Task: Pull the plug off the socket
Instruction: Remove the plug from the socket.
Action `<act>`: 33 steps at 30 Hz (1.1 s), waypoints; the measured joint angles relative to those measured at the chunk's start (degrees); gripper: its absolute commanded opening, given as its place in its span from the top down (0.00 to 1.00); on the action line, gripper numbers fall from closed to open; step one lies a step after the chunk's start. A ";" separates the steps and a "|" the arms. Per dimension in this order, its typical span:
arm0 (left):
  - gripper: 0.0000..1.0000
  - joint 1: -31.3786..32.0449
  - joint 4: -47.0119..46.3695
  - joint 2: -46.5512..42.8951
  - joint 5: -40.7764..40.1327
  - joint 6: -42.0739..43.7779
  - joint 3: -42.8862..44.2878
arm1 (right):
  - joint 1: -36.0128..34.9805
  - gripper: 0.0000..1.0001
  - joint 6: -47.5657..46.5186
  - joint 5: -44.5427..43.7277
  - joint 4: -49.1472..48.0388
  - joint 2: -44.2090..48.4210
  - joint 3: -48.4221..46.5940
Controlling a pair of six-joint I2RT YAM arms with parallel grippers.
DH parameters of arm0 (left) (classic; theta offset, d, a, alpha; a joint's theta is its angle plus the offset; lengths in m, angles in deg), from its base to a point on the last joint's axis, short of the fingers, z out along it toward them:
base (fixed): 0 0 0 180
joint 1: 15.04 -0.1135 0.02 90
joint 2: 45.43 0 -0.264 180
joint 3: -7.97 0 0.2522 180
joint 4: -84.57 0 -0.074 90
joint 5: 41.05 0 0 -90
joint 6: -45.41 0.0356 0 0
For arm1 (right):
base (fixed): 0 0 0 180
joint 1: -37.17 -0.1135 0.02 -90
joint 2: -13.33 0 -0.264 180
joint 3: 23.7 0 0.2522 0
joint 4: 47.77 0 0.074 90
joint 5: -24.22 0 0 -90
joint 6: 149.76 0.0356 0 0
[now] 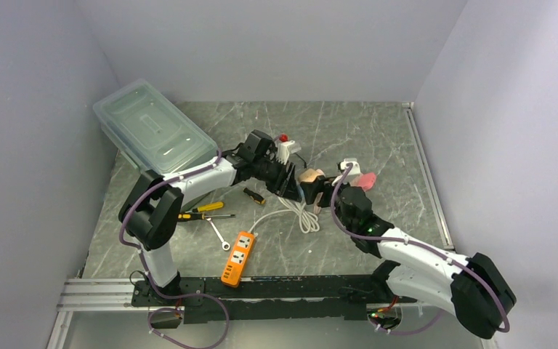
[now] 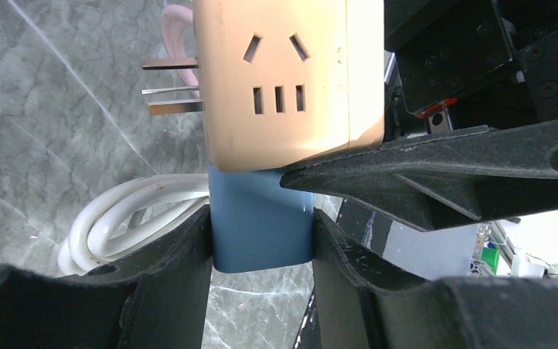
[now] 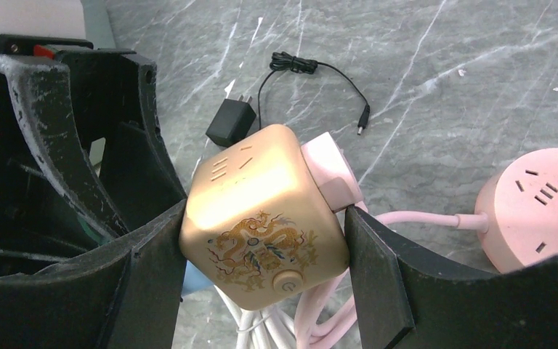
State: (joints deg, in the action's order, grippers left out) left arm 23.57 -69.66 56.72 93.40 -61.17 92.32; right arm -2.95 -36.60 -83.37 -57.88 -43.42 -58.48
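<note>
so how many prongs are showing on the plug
3, stacked just left of the cube in the left wrist view: top prong, middle prong, bottom prong. More could hide behind the cube.

Gold dragon-printed socket [image 3: 265, 218], blue plug [image 2: 261, 225], pink cable [image 3: 421, 218]

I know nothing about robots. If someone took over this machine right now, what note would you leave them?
Left tool: shut on the blue plug.
Right tool: shut on the gold socket cube.
Things: the blue plug sits flush against one face of the cube, between the two arms. A pink plug touches another face; I cannot tell if it is inserted.
Done: both grips are set.
Left: draw the tools apart until the blue plug comes free.
</note>
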 measured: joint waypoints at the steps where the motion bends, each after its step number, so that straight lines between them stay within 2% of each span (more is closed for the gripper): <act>1: 1.00 -0.17 -0.02 0.00 0.24 -0.02 0.02 | 0.00 1.00 -0.31 0.31 -0.17 0.50 0.33; 7: 1.00 -0.09 0.46 0.00 2.27 0.96 0.24 | 0.35 1.00 -2.69 3.23 -2.34 5.07 3.76; 13: 1.00 -0.02 2.71 0.00 1.46 3.30 0.94 | 0.66 1.00 -3.69 5.09 -2.40 5.35 3.96; 33: 1.00 1.36 2.64 0.00 -4.48 3.91 1.22 | -0.04 1.00 1.84 -0.96 4.17 -0.39 -1.49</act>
State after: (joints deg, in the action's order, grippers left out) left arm 24.92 -67.02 56.72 88.92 -57.25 93.55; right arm -3.00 -34.77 -84.33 -53.71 -43.82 -59.96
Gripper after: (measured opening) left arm 0.507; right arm 0.721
